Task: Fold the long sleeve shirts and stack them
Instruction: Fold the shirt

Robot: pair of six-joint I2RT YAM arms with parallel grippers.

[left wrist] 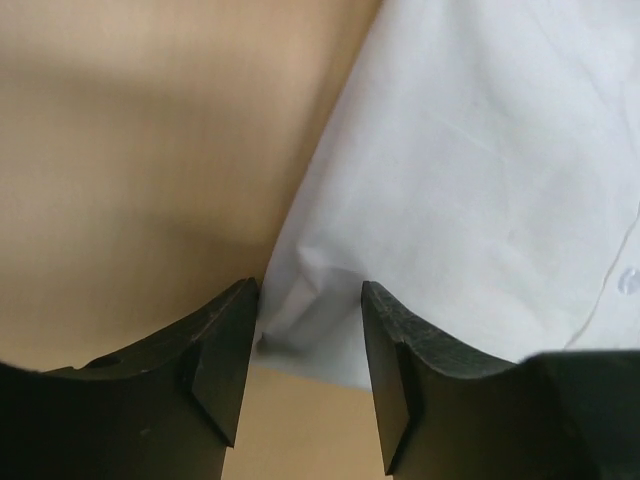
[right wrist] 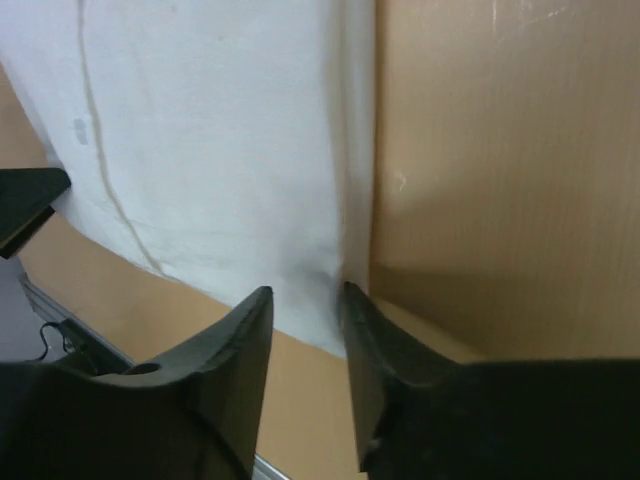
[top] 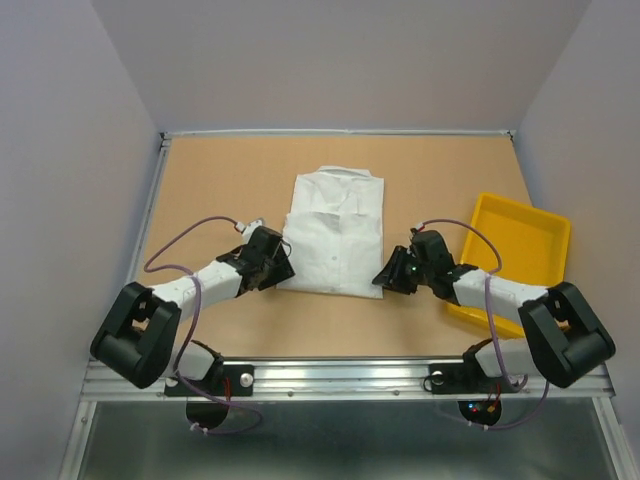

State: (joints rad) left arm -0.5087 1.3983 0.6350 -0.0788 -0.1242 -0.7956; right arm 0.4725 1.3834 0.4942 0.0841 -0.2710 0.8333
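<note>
One white long sleeve shirt [top: 335,235] lies folded into a rectangle in the middle of the table, collar at the far end. My left gripper [top: 283,268] is open at its near left corner; in the left wrist view [left wrist: 310,290] the shirt's corner [left wrist: 480,150] sits between the spread fingers. My right gripper [top: 385,278] is open at the near right corner; in the right wrist view [right wrist: 305,292] the shirt's edge [right wrist: 200,130] lies between the fingers. Neither gripper pinches the cloth.
A yellow tray [top: 545,215] stands at the right, partly over the table's edge, with nothing in it. Bare brown table [top: 220,190] surrounds the shirt. A metal rail [top: 340,372] runs along the near edge. Grey walls close in the far side and both sides.
</note>
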